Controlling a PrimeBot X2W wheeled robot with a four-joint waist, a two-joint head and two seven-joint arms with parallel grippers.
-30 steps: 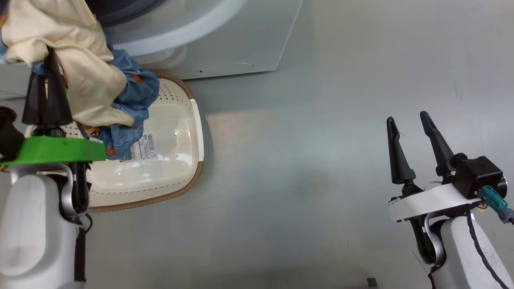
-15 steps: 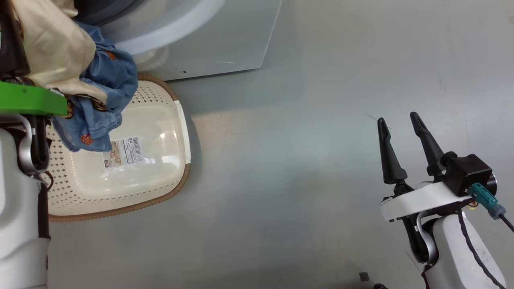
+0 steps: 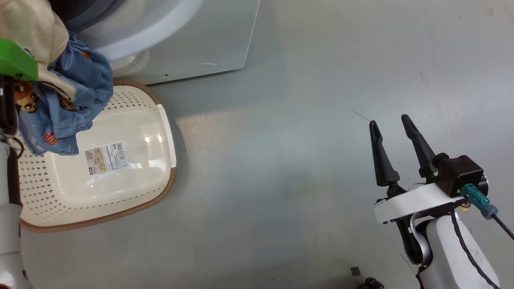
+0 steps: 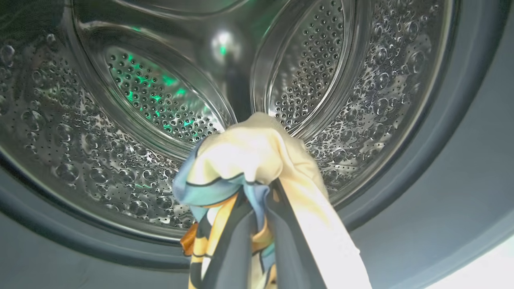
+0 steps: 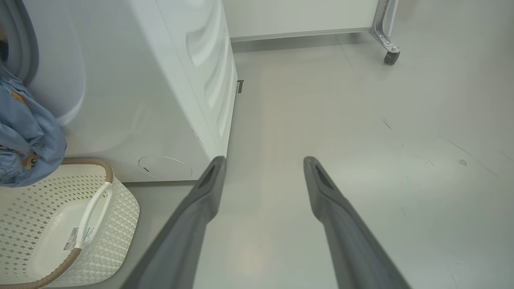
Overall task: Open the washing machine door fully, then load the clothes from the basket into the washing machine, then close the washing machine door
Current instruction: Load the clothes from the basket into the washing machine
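Blue and cream clothes [image 3: 68,92] hang bunched at upper left, over the far corner of the basket [image 3: 100,218], which sits on the grey floor [image 3: 281,160] just before the white washing machine [image 3: 209,36]; a barcode sticker [image 3: 105,157] shows on its bottom. The right pincer [image 3: 389,120] stands well apart, fingers spread, holding nothing

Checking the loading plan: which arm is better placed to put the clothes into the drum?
Left. The left gripper is shut on the clothes facing the drum; the right gripper stands open, empty, over the floor.
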